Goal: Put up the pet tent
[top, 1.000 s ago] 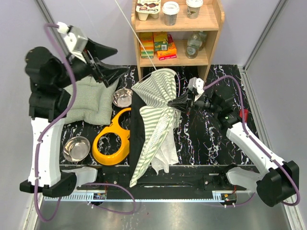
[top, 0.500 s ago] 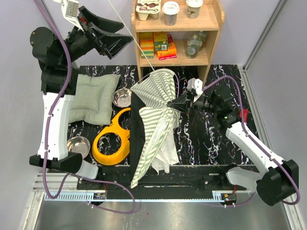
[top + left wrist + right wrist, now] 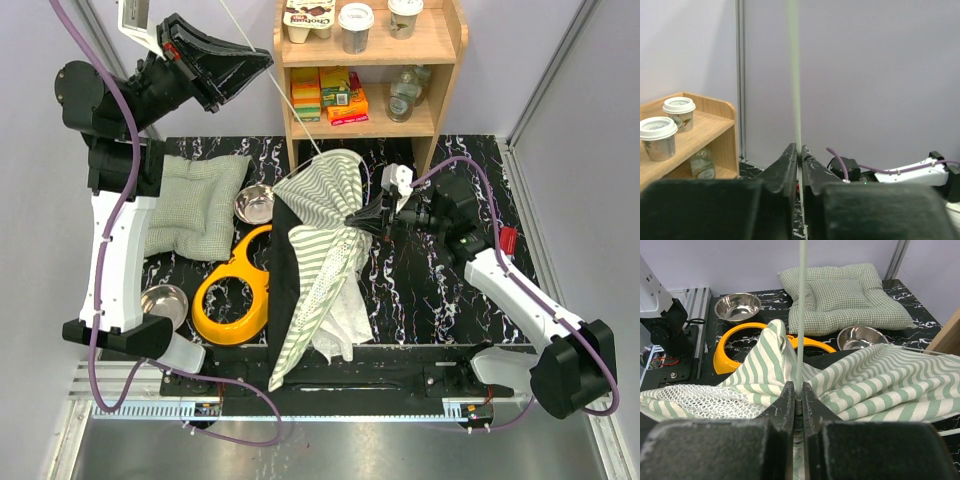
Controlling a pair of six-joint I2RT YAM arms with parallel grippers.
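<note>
Barely moved since earlier, the right gripper (image 3: 362, 216) clenched the pole (image 3: 300, 118) amid the pet tent (image 3: 320, 270), which slumped mid-table. Farther off, the raised left gripper (image 3: 262, 60) pinched the pole's upper stretch. Judging so, raising the tent remained.

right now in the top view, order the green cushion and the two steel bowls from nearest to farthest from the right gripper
From the right gripper:
1. far steel bowl, just left of the pet tent
2. green cushion, far left
3. near steel bowl, near-left corner
</note>
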